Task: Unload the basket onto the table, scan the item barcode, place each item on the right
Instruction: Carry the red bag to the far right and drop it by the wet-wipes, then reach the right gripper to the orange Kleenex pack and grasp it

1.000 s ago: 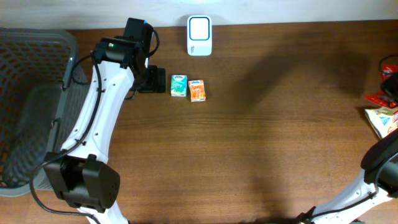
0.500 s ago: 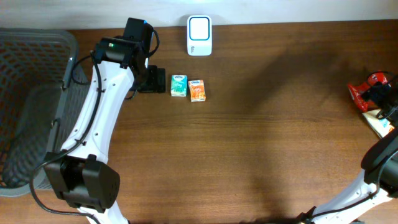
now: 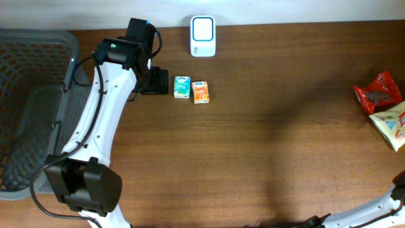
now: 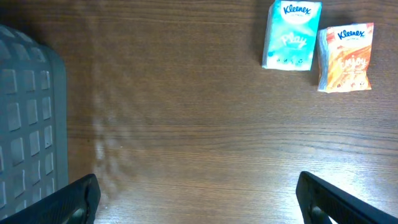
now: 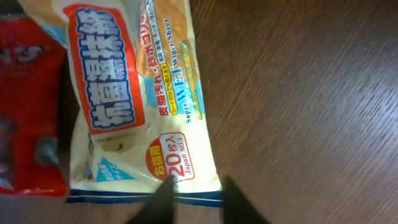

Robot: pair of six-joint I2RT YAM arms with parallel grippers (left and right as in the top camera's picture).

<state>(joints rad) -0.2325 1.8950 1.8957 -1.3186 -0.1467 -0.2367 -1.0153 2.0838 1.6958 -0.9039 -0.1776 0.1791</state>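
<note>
My left gripper (image 4: 202, 199) hangs over the desk (image 3: 266, 145) near its back edge with the jaws spread wide and nothing between them; in the left wrist view its fingers (image 4: 74, 200) only show at the bottom corners. Just ahead of it lie a teal tissue pack (image 4: 291, 34) and an orange tissue pack (image 4: 346, 57), side by side and almost touching. The white scanner (image 3: 203, 36) stands at the back edge beyond them. The grey basket (image 3: 31, 107) sits on the desk's left end. The item I am over is the wet-wipe pack (image 5: 137, 93), flat at the desk's right edge, with a red packet (image 5: 28, 112) against its side. My right gripper (image 5: 202, 199) is at that pack's end. Its fingertips (image 5: 165, 198) are blurred and stand close together with a narrow gap. Whether they pinch the pack's corner I cannot tell.
</note>
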